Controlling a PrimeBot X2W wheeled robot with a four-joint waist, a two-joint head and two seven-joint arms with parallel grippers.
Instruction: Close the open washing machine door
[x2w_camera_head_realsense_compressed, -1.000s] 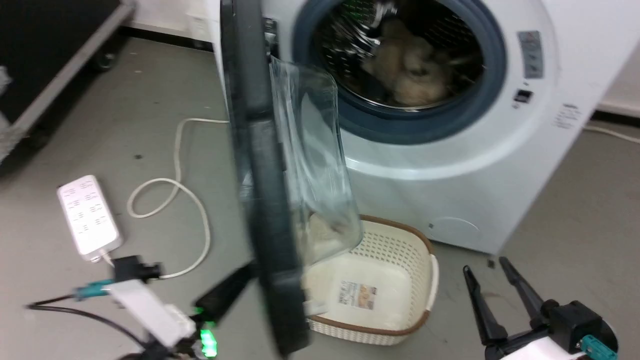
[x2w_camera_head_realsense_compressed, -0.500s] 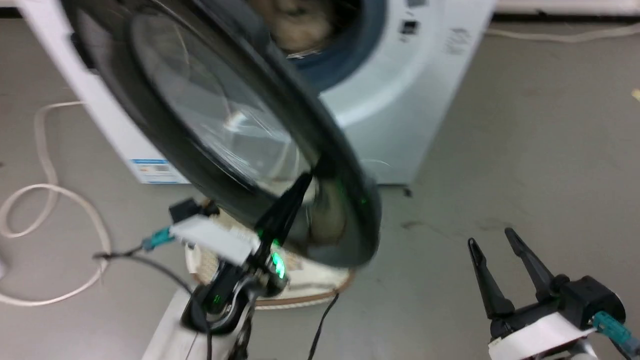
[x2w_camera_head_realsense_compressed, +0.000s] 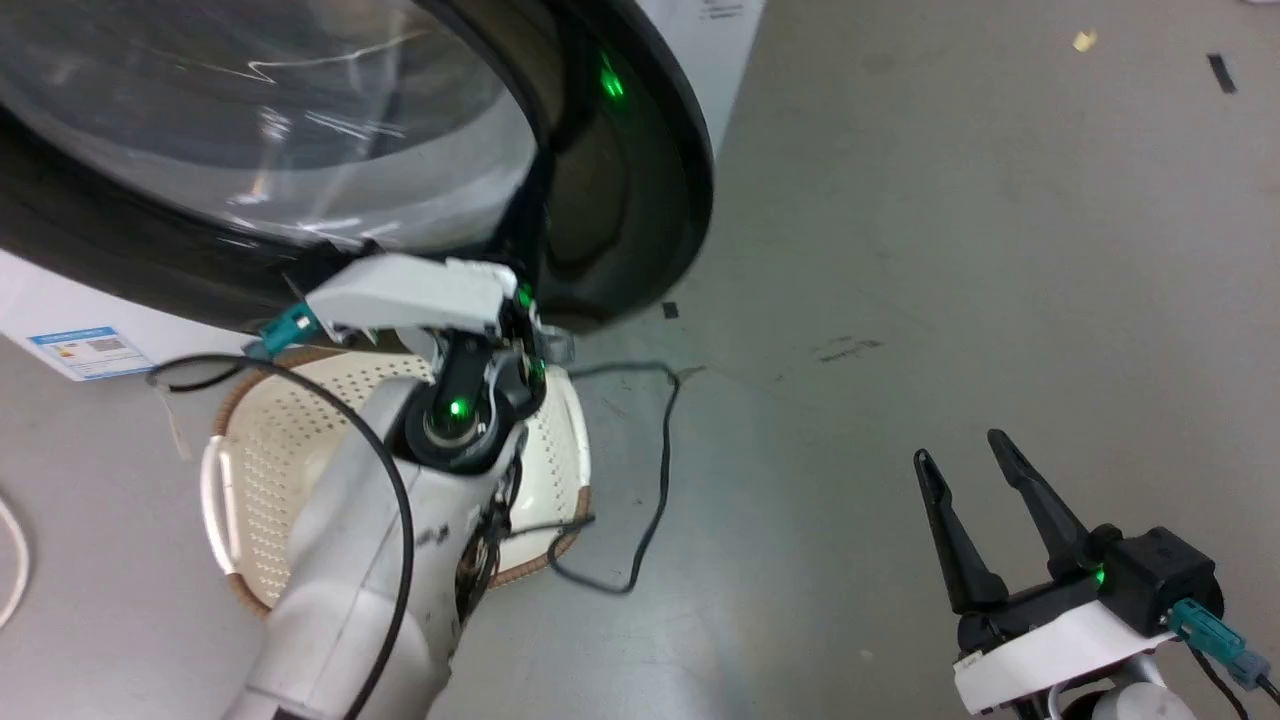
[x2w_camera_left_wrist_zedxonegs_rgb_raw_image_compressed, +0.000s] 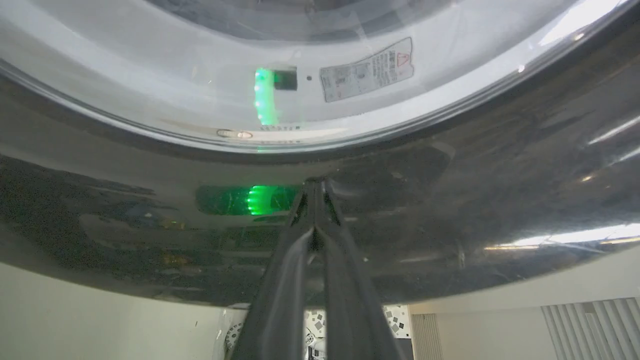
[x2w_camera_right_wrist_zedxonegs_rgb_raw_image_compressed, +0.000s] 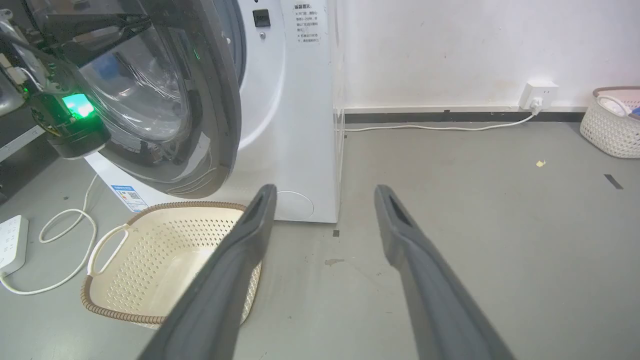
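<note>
The left gripper (x2w_camera_left_wrist_zedxonegs_rgb_raw_image_compressed: 314, 186) has its two long dark fingers pressed together. Their tips touch the wide glossy black rim of the one large round, glass-centred washing machine door (x2w_camera_left_wrist_zedxonegs_rgb_raw_image_compressed: 450, 210). The right gripper (x2w_camera_head_realsense_compressed: 957, 448) hangs empty above the grey floor (x2w_camera_head_realsense_compressed: 950, 200), both fingers spread apart. The door stands partly open from the white washing machine (x2w_camera_right_wrist_zedxonegs_rgb_raw_image_compressed: 300, 125). Two baskets sit on the floor: one cream perforated brown-rimmed basket (x2w_camera_right_wrist_zedxonegs_rgb_raw_image_compressed: 210, 232) beneath the door, and one white woven basket (x2w_camera_right_wrist_zedxonegs_rgb_raw_image_compressed: 607, 130) by the far wall.
</note>
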